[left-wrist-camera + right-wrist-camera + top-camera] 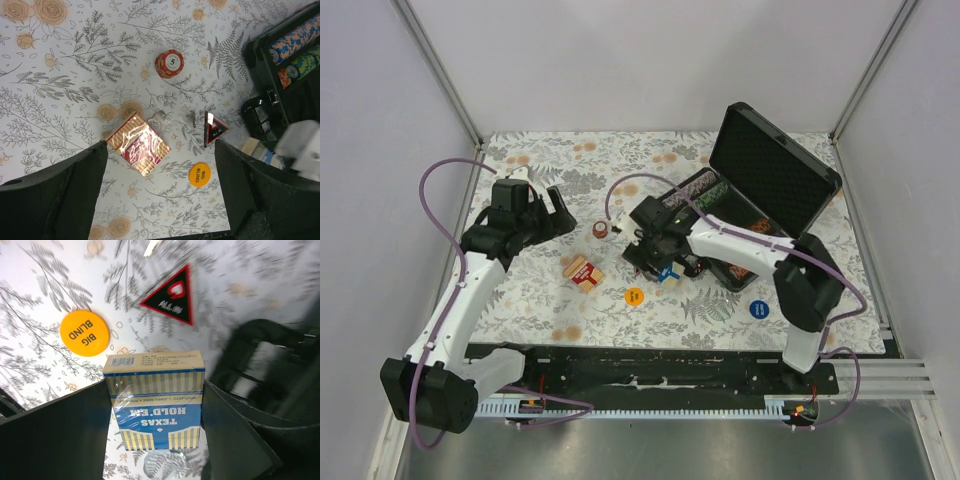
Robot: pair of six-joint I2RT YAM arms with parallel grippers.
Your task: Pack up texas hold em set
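A red card deck (pixel 138 144), a red "All In" triangle (pixel 215 131), a yellow Big Blind disc (pixel 84 333) and a red chip stack (pixel 169 63) lie scattered on the floral table (pixel 520 300) left of the open black case (pixel 775 185), with a blue disc (pixel 758 309) near its front. The case is blurred in the right wrist view. The right gripper (pixel 665 262), reaching left, clamps the blue Texas Hold'em deck (pixel 156 400) beside the case; the left gripper (pixel 552 206) hovers, fingers wide.
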